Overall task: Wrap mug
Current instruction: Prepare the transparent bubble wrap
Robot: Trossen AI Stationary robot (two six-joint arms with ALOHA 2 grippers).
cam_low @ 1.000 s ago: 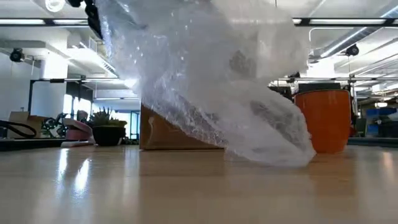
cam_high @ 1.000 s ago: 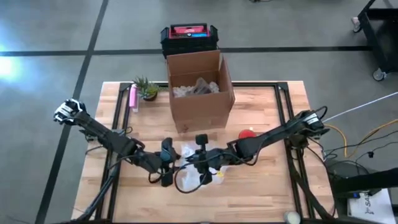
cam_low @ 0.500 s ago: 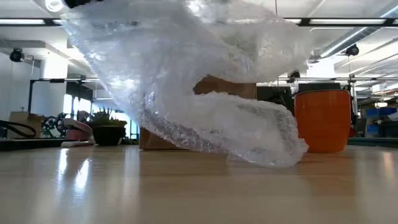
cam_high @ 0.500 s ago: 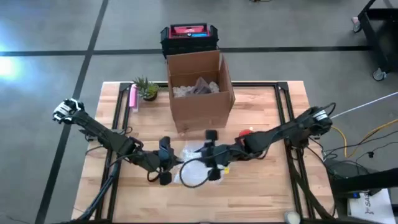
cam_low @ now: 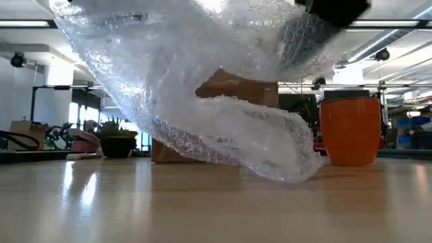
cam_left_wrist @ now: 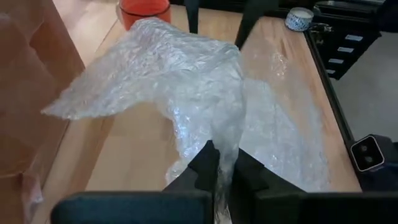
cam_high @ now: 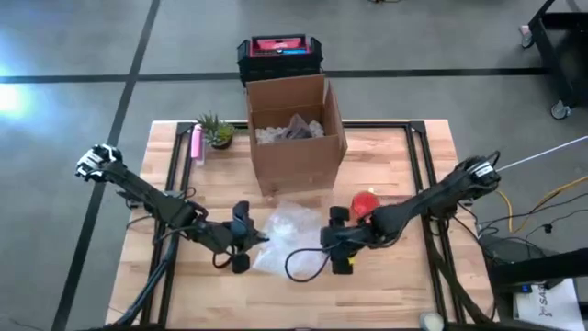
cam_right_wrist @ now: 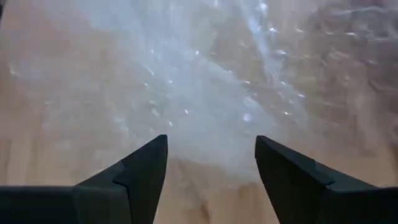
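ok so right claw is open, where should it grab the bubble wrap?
Probably the loose edge of the bubble wrap nearest the right claw, coming in low from the mug side. The left claw is shut on the opposite edge and lifts it, so the sheet drapes down to the table there. A thin, flat pinch suits it.

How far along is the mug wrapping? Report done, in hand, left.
Done: the bubble wrap is out on the table, near the cardboard box. In hand: the left gripper pinches one edge of the sheet and lifts it; the right gripper is open over it. Left: the orange mug stands bare beside the sheet, unwrapped.
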